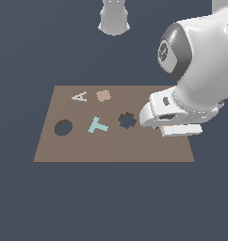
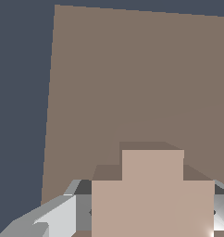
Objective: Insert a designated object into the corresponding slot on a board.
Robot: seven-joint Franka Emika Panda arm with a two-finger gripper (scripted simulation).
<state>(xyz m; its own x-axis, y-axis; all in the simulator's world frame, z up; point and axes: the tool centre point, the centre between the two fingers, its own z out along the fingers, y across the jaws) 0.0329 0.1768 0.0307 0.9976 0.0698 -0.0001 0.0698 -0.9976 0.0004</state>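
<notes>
Brown board [image 1: 111, 146] carries, going rightward from its round hole [image 1: 63, 127], a teal T [image 1: 98, 125], then the cross-shaped slot [image 1: 127, 120]. Right of the slot, the gripper [image 1: 159, 126] clasps the tan cross [image 2: 152, 199].

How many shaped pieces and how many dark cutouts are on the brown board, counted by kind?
Letter pieces: 2, the white A and teal T.
Tan pieces: 2, the flower-like piece and the stepped cross at the gripper.
Dark cutouts: 2, the round hole and cross-shaped slot.
Total: 6.
</notes>
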